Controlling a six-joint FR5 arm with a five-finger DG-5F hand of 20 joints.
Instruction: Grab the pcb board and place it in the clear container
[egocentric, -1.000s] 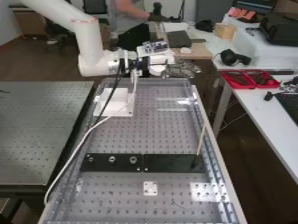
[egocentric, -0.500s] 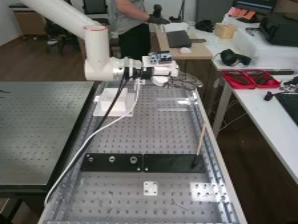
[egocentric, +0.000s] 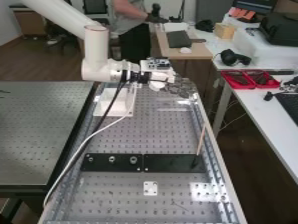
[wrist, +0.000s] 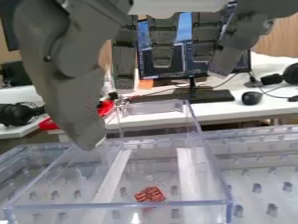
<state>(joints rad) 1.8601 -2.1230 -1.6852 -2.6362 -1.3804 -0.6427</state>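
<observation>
The fingers (wrist: 161, 47) are hanging relaxed and apart from the thumb (wrist: 63, 75), leaving a wide gap between them and holding nothing. In the wrist view they are hovering over the clear container (wrist: 73, 205), and the small reddish pcb board (wrist: 150, 194) is lying inside its walls as seen there, between two pale strips (wrist: 112, 177) that are showing through the plastic. Another clear compartment is standing just beside it. In the high view the hand (egocentric: 179, 89) is hanging over the far right part of the perforated surface (egocentric: 159, 135), at the end of the white arm (egocentric: 96, 47), which is coming in from the upper left. A white block (egocentric: 118, 100) is standing on that surface near the arm's wrist, and a black cable and a white cable (egocentric: 78, 146) are trailing from the arm down the left side. Farther from the hand, a dark plate (egocentric: 171, 163) is lying across the surface, with a thin wooden stick (egocentric: 201, 140) leaning upward at its right end. A small white plate (egocentric: 150, 188) is lying nearer the camera. Beyond the right edge, red trays (egocentric: 249, 80) and headphones (egocentric: 234, 57) are resting on a white table (egocentric: 263, 112), where the wrist view is also showing a monitor (wrist: 159, 62), a keyboard (wrist: 183, 95) and a mouse (wrist: 251, 98).
</observation>
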